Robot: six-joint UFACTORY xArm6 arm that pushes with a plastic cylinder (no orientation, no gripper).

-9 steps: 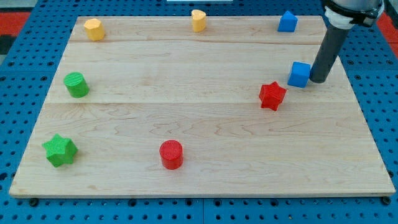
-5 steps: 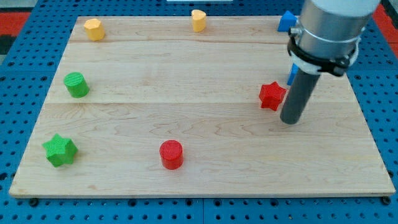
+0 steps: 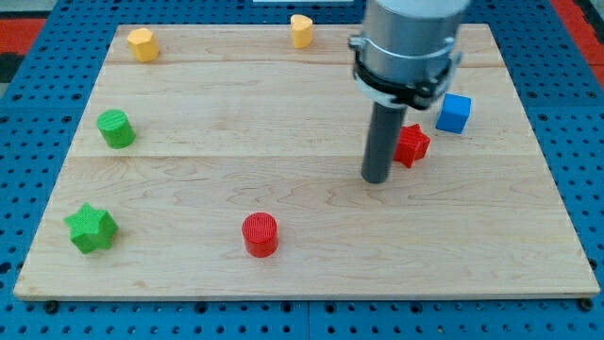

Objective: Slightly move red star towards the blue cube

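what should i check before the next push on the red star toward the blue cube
1. My tip sits on the side of the red star away from the blue cube: ok, lower left of it.
2. Tip touching the star: cannot tell, the rod overlaps its left edge.
3. Gap between star and cube for a slight move: ok, they are apart.
4. Path between star and cube free of other blocks: ok.
5. Red cylinder away from the push line: ok.

Wooden board (image 3: 189, 104) on blue pegboard (image 3: 28, 151)
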